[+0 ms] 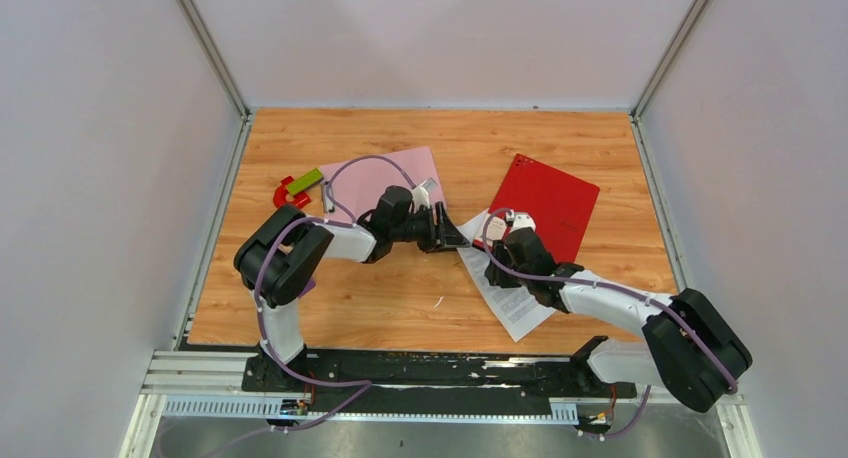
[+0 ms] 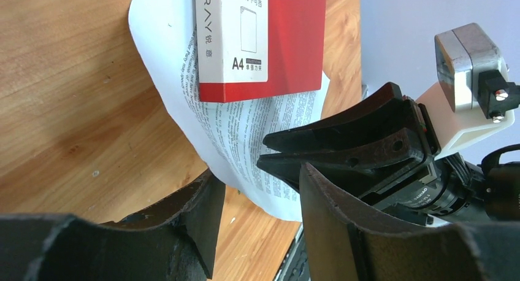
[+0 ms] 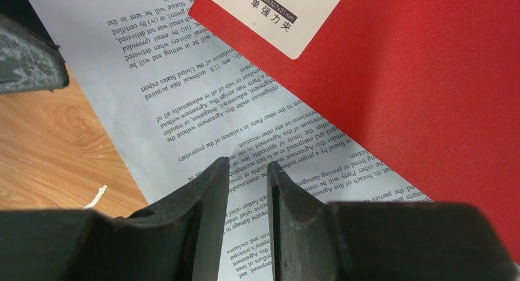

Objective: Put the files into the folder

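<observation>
Nearest the arm bases, the files (image 1: 515, 303) lie on the wooden table (image 1: 400, 308) as white paper printed with small black text, slanting from right of centre toward the middle; I cannot tell one sheet from another. The far end of the paper runs under the near corner of the red folder (image 1: 548, 203), so the paper is touching the folder but lies beneath its closed cover, not inside it. The right gripper (image 3: 247, 170) hangs over the printed page just beside the folder's edge, its fingers drawn close with only a slim gap through which lines of text show; whether any paper is nipped between them cannot be told. The left gripper (image 2: 257, 177) faces it from the other side with its fingers spread wide, and the curled left edge of the paper rises just beyond their tips, close to the left finger (image 2: 196, 226). From the left wrist view a white label (image 2: 232, 35) marked A4 shows on the folder's cover. Farther back on the left half of the table lies a pink sheet (image 1: 375, 178), partly under the left arm, and beside it, well apart from the paper, a red horseshoe piece (image 1: 285, 193) touching a green block (image 1: 307, 180)
</observation>
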`<action>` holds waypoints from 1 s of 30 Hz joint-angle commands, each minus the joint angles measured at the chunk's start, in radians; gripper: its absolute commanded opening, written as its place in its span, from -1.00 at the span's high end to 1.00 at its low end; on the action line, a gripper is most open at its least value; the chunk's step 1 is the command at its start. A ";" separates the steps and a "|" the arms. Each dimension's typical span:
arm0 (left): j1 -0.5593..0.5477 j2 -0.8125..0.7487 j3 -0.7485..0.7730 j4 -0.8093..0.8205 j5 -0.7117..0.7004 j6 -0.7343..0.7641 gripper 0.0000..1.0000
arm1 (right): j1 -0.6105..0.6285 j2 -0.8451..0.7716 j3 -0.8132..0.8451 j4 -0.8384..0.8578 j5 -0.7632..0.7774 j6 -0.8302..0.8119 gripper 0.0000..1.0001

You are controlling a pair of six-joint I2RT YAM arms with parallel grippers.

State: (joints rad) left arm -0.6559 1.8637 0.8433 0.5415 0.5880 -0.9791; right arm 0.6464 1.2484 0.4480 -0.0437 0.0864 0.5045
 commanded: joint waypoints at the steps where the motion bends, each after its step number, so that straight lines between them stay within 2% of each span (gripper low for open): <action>1: -0.013 -0.064 0.015 0.031 -0.039 0.004 -0.11 | -0.003 -0.039 -0.016 0.035 0.023 0.010 0.39; 6: -0.026 -0.057 0.053 -0.048 -0.072 0.040 -0.10 | -0.003 -0.040 -0.017 0.082 -0.005 0.001 0.39; 10: -0.035 -0.060 0.096 -0.209 -0.134 0.102 0.05 | -0.003 -0.058 -0.008 0.066 -0.011 -0.012 0.37; 12: -0.037 -0.073 0.117 -0.292 -0.181 0.135 0.22 | -0.003 -0.082 -0.008 0.051 -0.009 -0.017 0.34; 16: -0.045 -0.110 0.157 -0.430 -0.257 0.204 0.78 | -0.002 -0.137 -0.002 0.013 -0.010 -0.033 0.27; 18: -0.046 -0.135 0.169 -0.470 -0.277 0.225 0.99 | -0.003 -0.159 0.010 -0.006 -0.017 -0.053 0.22; 21: -0.049 -0.185 0.203 -0.581 -0.330 0.254 1.00 | -0.004 -0.201 0.031 -0.049 -0.017 -0.072 0.09; 24: -0.053 -0.229 0.236 -0.677 -0.377 0.273 1.00 | -0.002 -0.248 0.038 -0.042 -0.045 -0.075 -0.16; 27: -0.053 -0.270 0.247 -0.714 -0.390 0.256 1.00 | 0.005 -0.279 0.028 0.033 -0.152 -0.135 -0.18; 30: -0.053 -0.297 0.266 -0.756 -0.388 0.238 1.00 | 0.027 -0.282 0.043 0.036 -0.163 -0.188 -0.21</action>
State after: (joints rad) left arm -0.7021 1.6344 1.0573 -0.1295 0.2405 -0.7513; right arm 0.6491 0.9859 0.4400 -0.0704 -0.0044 0.4053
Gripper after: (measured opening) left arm 0.007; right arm 0.588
